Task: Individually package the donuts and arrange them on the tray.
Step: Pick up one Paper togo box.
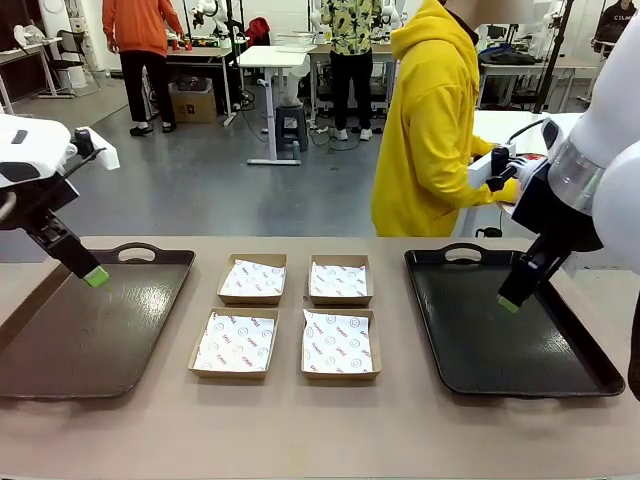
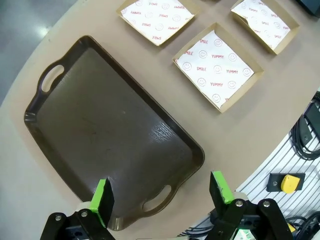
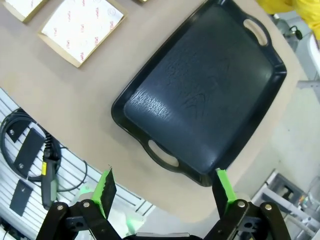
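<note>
The donuts are out of view. A dark brown tray (image 1: 90,330) (image 2: 110,125) lies bare at the table's left, and a black tray (image 1: 500,340) (image 3: 200,90) lies bare at the right. My left gripper (image 1: 95,275) (image 2: 162,192) hangs open above the brown tray's far left part, holding nothing. Over the black tray's right half my right gripper (image 1: 510,303) (image 3: 162,187) is also open, with nothing between its green pads.
Several shallow cardboard boxes lined with printed paper (image 1: 252,278) (image 1: 338,343) (image 2: 218,67) (image 3: 82,27) sit in a square between the trays, with nothing in them. A person in a yellow hoodie (image 1: 430,130) stands at the far side, turned to the right.
</note>
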{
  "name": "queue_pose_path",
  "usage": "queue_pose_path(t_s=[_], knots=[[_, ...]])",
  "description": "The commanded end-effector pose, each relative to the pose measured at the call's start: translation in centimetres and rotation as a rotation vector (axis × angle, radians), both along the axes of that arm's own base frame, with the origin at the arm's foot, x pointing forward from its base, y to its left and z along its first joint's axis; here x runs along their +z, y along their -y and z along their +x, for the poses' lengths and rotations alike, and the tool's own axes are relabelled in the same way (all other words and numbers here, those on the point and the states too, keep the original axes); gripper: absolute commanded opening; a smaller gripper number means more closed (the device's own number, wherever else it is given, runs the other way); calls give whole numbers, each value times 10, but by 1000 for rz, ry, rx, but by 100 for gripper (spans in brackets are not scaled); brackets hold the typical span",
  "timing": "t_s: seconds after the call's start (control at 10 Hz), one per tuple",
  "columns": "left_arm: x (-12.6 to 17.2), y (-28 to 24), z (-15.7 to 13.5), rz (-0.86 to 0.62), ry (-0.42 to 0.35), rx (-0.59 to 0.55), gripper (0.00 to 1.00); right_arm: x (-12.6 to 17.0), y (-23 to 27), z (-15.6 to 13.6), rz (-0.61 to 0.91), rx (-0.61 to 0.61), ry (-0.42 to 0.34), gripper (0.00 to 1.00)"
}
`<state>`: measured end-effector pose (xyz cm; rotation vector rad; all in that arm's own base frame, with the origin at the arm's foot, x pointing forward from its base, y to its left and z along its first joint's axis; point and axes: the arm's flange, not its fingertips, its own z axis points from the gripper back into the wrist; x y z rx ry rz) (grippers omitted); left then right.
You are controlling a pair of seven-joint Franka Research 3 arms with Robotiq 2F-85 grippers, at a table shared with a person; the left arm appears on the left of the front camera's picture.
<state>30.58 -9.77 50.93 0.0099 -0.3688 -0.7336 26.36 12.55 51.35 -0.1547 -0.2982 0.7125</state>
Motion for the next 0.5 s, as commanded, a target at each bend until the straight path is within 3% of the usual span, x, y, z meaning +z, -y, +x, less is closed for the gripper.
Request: queue_pose_path(t_s=[0.0, 0.2, 0.3, 0.4], knots=[[-14, 2, 12, 0, -18, 4, 100, -6, -1, 12, -8, -6, 12, 100], [-7, 1, 4, 5, -16, 0, 100, -3, -1, 5, 1, 0, -2, 100], [4, -16, 12, -429, -160, 44, 100, -5, 21, 3, 390, -27, -121, 100], [9, -29, 13, -654, -238, 66, 100, -9, 49, 0, 710, -66, -232, 100]])
